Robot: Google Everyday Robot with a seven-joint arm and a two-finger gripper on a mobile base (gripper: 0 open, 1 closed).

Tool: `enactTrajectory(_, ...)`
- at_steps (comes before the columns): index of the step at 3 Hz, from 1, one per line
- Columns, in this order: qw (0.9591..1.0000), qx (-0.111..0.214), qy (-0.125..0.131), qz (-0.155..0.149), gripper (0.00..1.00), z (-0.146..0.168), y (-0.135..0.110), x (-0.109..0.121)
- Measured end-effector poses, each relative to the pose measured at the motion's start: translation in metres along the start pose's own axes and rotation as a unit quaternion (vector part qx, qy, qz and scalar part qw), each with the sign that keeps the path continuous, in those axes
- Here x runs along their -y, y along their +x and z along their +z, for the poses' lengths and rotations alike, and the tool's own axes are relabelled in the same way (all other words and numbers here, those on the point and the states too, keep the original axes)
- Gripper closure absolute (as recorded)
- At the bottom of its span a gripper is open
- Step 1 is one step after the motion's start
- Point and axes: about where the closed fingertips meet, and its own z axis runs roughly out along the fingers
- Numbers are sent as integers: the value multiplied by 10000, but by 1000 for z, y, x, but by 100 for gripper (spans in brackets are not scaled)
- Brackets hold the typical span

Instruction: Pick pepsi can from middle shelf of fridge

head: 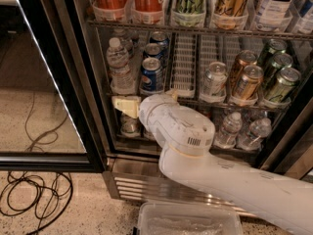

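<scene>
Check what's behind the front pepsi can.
Two more blue cans queue behind the pepsi can in its lane, lower halves covered; the lane's back is hidden. The gripper sits below-left, under the middle shelf edge.

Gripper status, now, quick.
Gripper: open. It sits at the front edge of the middle shelf, just below and left of the pepsi can, which stands unheld.
</scene>
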Motion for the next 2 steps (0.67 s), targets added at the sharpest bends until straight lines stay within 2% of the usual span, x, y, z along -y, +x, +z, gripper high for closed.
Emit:
enactTrajectory(1,9984,263,224,-442,0,-1,-9,-11)
enactTrajectory(2,9908,602,685,-998,0,-5,-14,-17)
